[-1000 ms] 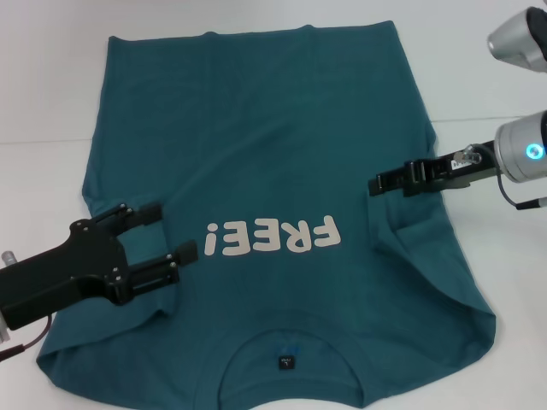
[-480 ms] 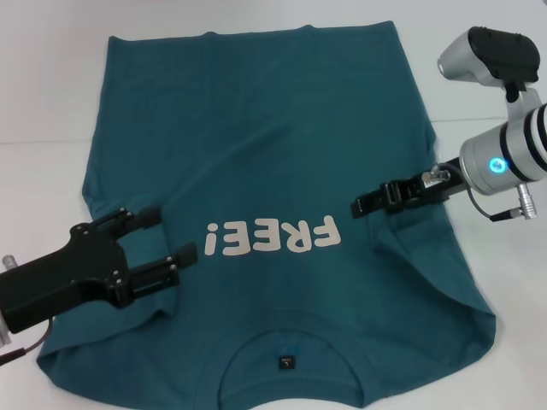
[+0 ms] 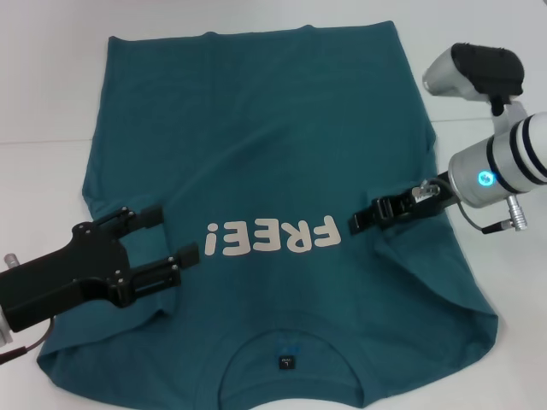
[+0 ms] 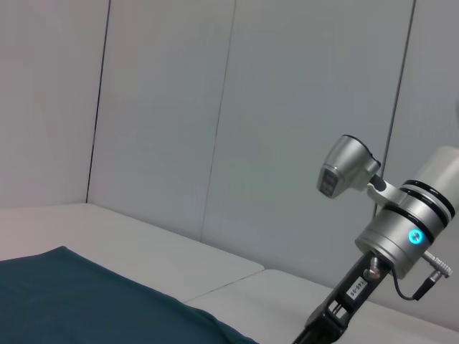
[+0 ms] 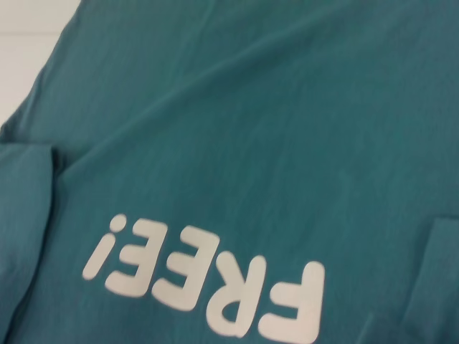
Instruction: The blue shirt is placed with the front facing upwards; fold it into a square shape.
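The blue shirt point(image 3: 265, 213) lies flat on the white table point(image 3: 43, 85), print up, collar nearest the robot, unchanged from a second ago. The right gripper point(image 3: 355, 224) has slid inward over the shirt and now sits just beside the "FREE!" print point(image 3: 273, 237); I cannot tell whether its claw is apart. The left gripper point(image 3: 171, 235) hasn't budged, fingers apart above the sleeve. Only the left wrist view shows the grey wall point(image 4: 215, 107) behind.

The left tool point(image 3: 169, 232) reaches in low from the near left, its two black fingers spread apart. The right tool point(image 3: 355, 224) stretches in from the right, arm angled down, its fingers hard to make out.
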{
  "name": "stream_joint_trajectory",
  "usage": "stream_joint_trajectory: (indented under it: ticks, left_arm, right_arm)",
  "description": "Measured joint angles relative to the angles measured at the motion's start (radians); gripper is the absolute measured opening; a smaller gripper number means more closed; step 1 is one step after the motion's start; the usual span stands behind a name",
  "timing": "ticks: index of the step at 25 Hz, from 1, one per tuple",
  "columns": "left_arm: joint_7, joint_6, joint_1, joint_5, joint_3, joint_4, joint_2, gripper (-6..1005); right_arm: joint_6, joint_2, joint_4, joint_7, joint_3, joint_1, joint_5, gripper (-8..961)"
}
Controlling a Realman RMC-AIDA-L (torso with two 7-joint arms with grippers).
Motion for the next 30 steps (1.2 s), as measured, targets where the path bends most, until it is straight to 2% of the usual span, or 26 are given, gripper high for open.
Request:
stream_joint_trajectory:
  ticks: [5,15,24,30]
  left_arm:
    - [0.0,0.001,-0.001,0.0,-0.001,0.0,0.0,835]
    - [0.0,-0.001,-0.001,0.002,-0.002,0.0,0.0,835]
    - [0.0,-0.002,0.003,0.004,-0.002,-0.002,0.0,835]
    - [0.0,-0.002,0.004,0.004,-0.002,-0.002,0.0,836]
  right_arm:
    - [-0.024,0.007,-0.014,-0.012,-0.044,-0.005,-0.001,506]
    - [-0.108,0.034,-0.107,-0.033,-0.051,-0.028,0.0,279]
    - [-0.106,0.038,-0.153,0.001,-0.032,-0.054,0.005,9]
    - [-0.102,0.044,-0.226,0.049,-0.03,-0.09,0.011,148]
